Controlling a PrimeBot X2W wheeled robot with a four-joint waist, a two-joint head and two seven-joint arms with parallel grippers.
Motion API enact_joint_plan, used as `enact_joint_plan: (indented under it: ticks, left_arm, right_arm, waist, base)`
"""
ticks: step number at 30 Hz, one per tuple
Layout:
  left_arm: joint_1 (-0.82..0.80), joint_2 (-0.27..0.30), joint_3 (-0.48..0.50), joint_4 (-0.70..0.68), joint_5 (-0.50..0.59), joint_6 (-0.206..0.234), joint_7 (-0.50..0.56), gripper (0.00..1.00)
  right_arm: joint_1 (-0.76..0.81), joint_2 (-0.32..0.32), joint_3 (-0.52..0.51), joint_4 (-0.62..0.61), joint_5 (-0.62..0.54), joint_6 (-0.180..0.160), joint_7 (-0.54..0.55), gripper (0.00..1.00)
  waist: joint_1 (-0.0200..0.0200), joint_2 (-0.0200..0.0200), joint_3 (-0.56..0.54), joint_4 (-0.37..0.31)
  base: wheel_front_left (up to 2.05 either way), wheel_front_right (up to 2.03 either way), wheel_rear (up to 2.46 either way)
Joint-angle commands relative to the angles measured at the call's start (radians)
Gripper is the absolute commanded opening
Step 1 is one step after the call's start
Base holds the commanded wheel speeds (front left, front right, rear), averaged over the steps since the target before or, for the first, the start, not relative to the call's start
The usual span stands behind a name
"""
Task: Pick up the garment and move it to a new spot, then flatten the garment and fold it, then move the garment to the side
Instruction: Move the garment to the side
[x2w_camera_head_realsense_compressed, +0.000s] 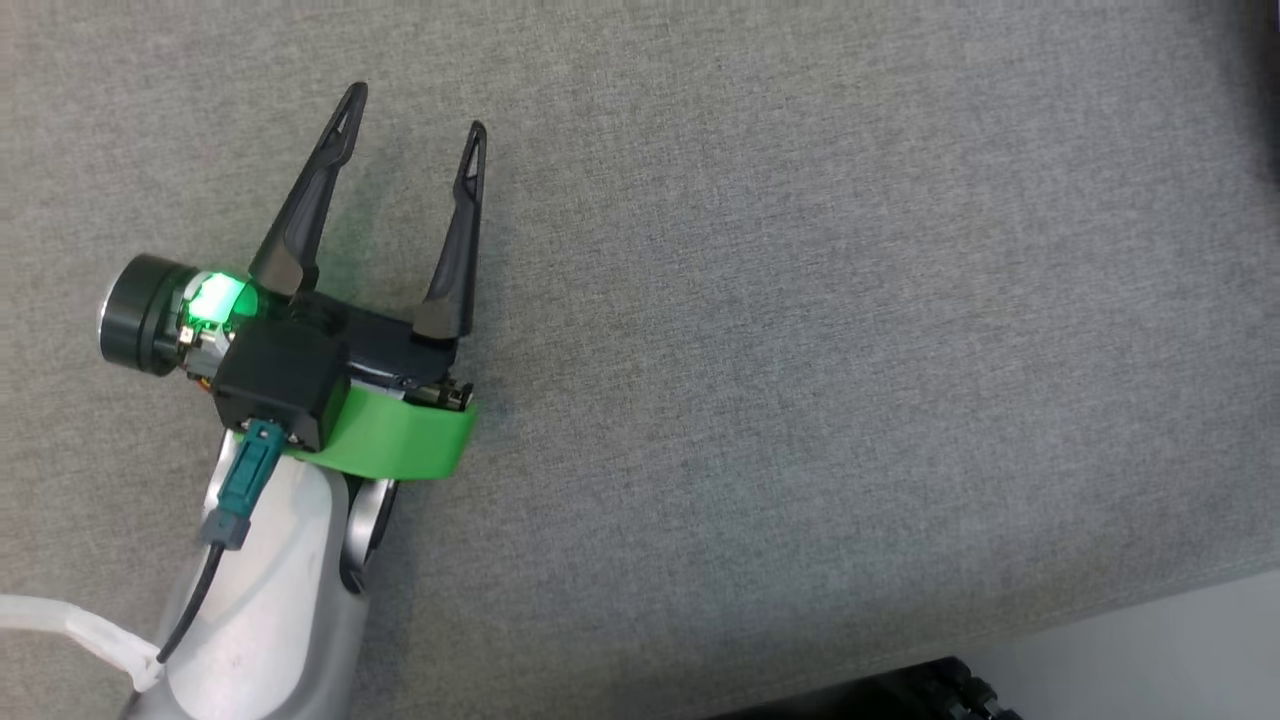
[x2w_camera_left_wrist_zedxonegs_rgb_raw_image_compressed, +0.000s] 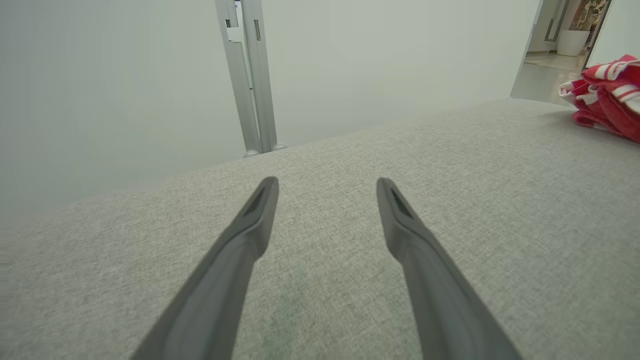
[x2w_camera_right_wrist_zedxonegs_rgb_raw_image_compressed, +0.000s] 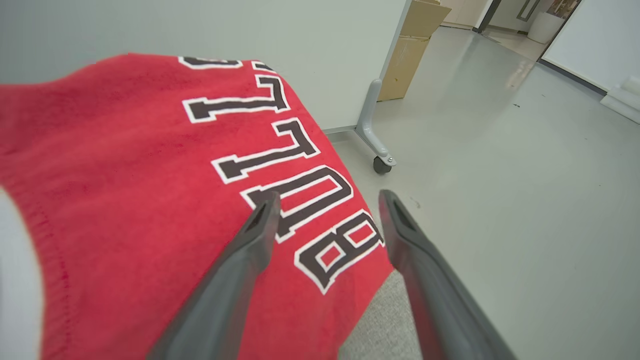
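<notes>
The garment is a red jersey with black-and-white lettering, bunched up on the grey surface by my right gripper. That gripper stands open above the jersey's edge, nothing between its fingers. In the left wrist view the garment shows as a bunched red-and-white heap at the far right. My left gripper is open and empty, hovering over the bare grey fabric table, also seen as the left gripper from its own wrist.
The table's front edge runs across the lower right, with pale floor beyond. A wheeled partition leg and a cardboard box stand on the floor past the table. A white wall panel rises behind the table.
</notes>
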Motion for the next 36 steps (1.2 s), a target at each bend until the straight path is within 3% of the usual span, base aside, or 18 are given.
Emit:
enact_joint_plan:
  ticks: [1,4,8,17,27,36]
  left_arm:
    - [0.028,0.005,0.003,0.007,-0.006,0.009,-0.004,1.0]
    - [0.057,0.007,0.009,0.022,-0.017,0.018,-0.005,1.0]
    - [0.119,0.015,0.028,0.041,-0.037,0.035,-0.008,1.0]
    - [0.279,0.025,0.081,0.051,-0.084,0.085,0.003,1.0]
    - [0.357,0.016,0.114,0.05,-0.124,0.119,0.004,1.0]
    - [0.412,-0.001,0.133,0.093,-0.153,0.13,-0.008,1.0]
  right_arm:
    - [0.037,0.022,-0.006,-0.02,-0.014,-0.002,-0.011,1.0]
    - [0.105,0.062,-0.023,-0.098,-0.033,-0.002,-0.016,1.0]
    - [0.234,0.168,-0.042,-0.276,-0.065,-0.002,-0.015,1.0]
    - [0.502,0.352,0.041,-0.587,-0.105,-0.002,-0.015,1.0]
    - [0.665,0.451,0.144,-0.79,-0.147,-0.002,0.029,1.0]
    - [0.756,0.492,0.188,-0.879,-0.197,-0.002,0.083,1.0]
  waist:
    - [-0.0001,0.0,-0.062,-0.022]
    - [-0.0001,0.0,-0.117,-0.034]
    - [-0.0001,0.0,-0.199,-0.056]
    - [-0.0001,0.0,-0.355,-0.07]
    - [-0.0001,0.0,-0.423,0.002]
    - [-0.0001,0.0,-0.491,0.089]
  base:
    - [0.0,0.0,0.0]
    - [0.0,0.0,0.0]
    - [0.0,0.0,0.0]
    - [0.0,0.0,0.0]
    - [0.0,0.0,0.0]
    - [0.0,0.0,0.0]
